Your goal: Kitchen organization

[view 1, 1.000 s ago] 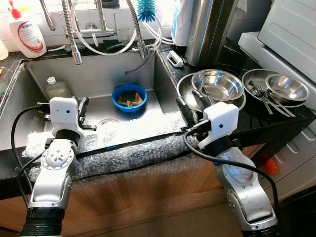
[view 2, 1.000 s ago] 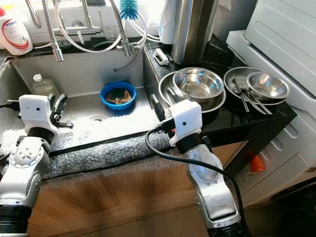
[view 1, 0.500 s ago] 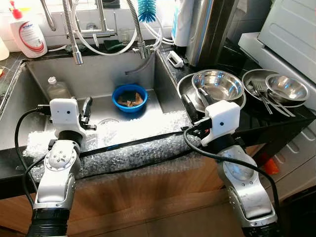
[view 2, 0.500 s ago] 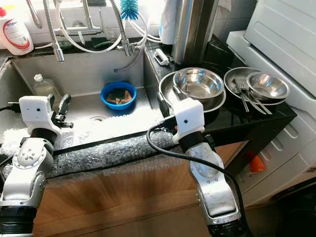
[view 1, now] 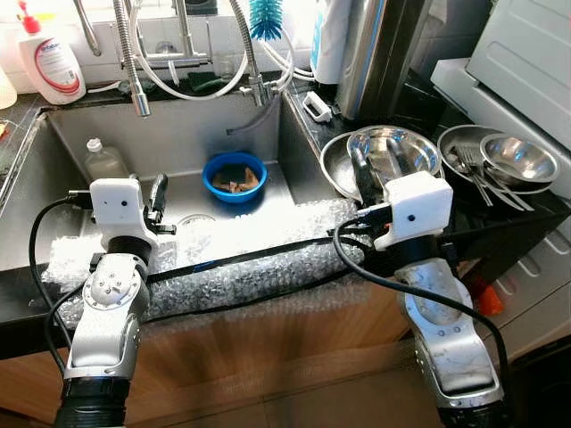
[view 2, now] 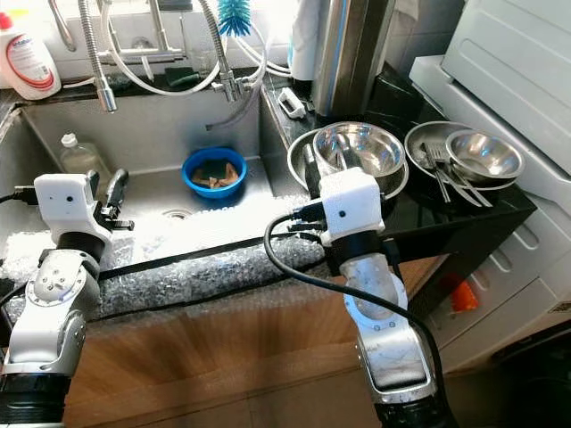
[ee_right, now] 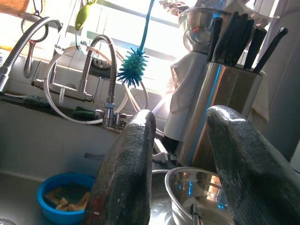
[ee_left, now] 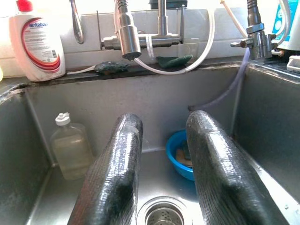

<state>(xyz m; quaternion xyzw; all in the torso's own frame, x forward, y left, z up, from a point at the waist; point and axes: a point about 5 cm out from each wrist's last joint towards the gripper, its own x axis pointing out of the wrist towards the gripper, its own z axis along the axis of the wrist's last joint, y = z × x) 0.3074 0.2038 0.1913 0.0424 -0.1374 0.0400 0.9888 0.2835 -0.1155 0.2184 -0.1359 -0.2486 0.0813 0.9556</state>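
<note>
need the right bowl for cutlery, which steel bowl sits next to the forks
The smaller steel bowl at far right, on the plate with forks; the other sits nearer the sink.

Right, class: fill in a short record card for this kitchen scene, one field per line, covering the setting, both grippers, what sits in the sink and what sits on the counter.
Setting: steel sink beside a dark counter
Left gripper: open, over the sink's near edge
Right gripper: open, at the steel bowl on the counter
In the sink: blue bowl with scraps, clear bottle
On the counter: second steel bowl, forks on a plate
</note>
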